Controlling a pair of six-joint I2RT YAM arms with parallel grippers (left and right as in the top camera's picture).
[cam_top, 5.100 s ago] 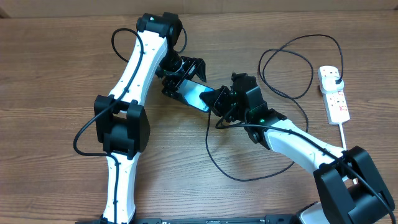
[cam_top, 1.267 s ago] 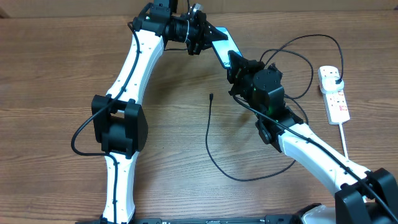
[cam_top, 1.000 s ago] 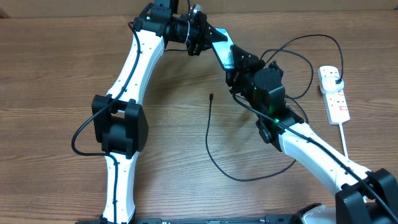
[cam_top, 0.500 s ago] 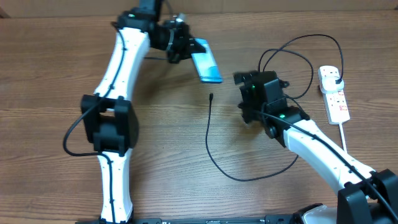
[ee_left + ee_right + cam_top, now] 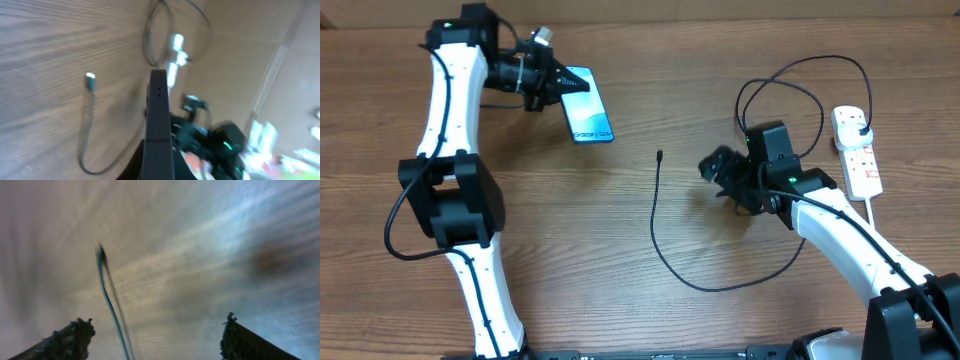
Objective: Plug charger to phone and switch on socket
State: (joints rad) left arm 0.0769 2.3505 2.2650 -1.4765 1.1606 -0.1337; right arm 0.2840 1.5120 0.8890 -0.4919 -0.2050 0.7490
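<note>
Since half a second ago, we note that the left gripper (image 5: 556,86) has swung the phone (image 5: 586,118) well away from the right gripper (image 5: 718,167), which has itself drawn back low over the table (image 5: 620,290). We find the left gripper pinching the phone by one end, with the free end, where we judge the port to be, pointing off to its side. The right gripper is spread and empty. The charger (image 5: 658,215) lies loose, its small tip (image 5: 660,155) ahead of the right gripper, between the two hands. The socket (image 5: 857,150) lies behind the right gripper, with the black plug (image 5: 861,123) seated. We flag three risks:

- A grasp far from the tip lets it droop and miss the port.
- A tilted insertion could lever the phone out of its end-only pinch.
- Dragging the cable may tug the plug loose.
</note>
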